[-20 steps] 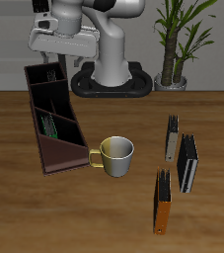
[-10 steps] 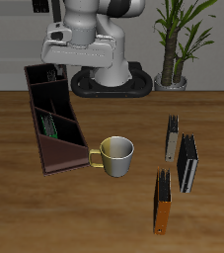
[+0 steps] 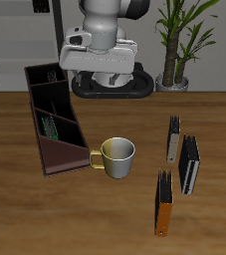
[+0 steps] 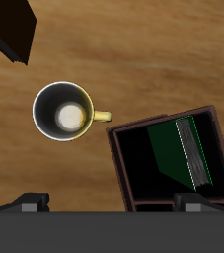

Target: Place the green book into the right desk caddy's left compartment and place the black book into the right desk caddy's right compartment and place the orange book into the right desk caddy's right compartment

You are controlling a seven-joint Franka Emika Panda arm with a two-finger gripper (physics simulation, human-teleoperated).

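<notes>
The end effector (image 4: 112, 205) hangs high with fingers spread, gripping nothing. Below it, the green book (image 4: 186, 150) already sits inside the right desk caddy (image 3: 53, 149); the orange book (image 3: 163, 215) lies well apart on the bench (image 3: 113, 224).

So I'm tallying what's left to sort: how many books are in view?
5: the green book and a second, dark one stand inside the caddy; a tan-grey book, a black book and the orange book lie past the mug. Others may be hidden.

Even, soft simulator light falls from above; both views are sharp, with no blur or edge distortion. The mug (image 3: 117, 156) casts only a faint shadow (a small glint marks its rim), and the caddy (image 4: 133, 173) interior stays dark.
</notes>
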